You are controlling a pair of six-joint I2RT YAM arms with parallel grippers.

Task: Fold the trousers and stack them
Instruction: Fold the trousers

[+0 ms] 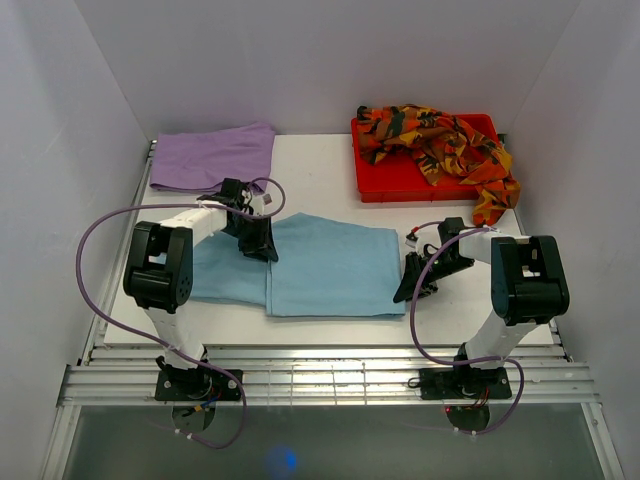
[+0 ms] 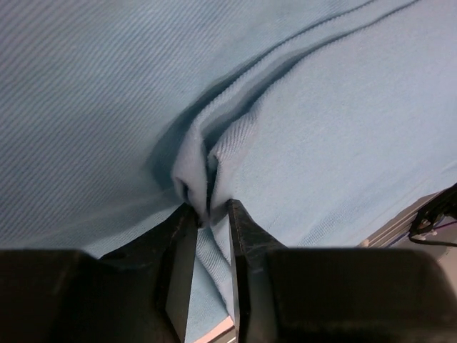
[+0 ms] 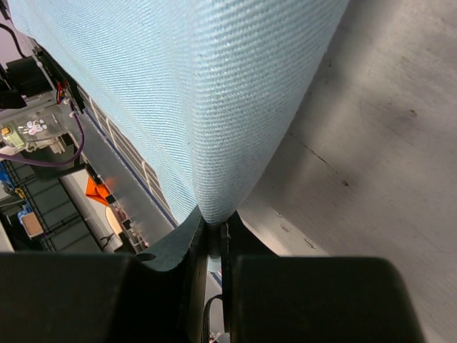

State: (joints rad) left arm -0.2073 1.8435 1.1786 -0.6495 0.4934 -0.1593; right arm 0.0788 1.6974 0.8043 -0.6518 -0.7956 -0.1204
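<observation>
Left gripper (image 2: 211,211) pinches a bunched ridge of blue trousers (image 1: 330,265), right gripper (image 3: 214,226) clamps their right edge: my two holds for folding.

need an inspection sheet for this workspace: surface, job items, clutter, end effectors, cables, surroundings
surface: white table top, flat, bare between the cloths
job's things: light blue trousers folded flat mid-table; lilac trousers folded at the far left corner; patterned trousers heaped in a red tray at far right, spilling over its right edge
clutter: nothing seen
end effectors: left end effector closed on a pinched fold of the light blue trousers; right end effector shut on their right edge
cables: purple cables loop loosely beside both arms
surroundings: plain white walls on three sides
</observation>
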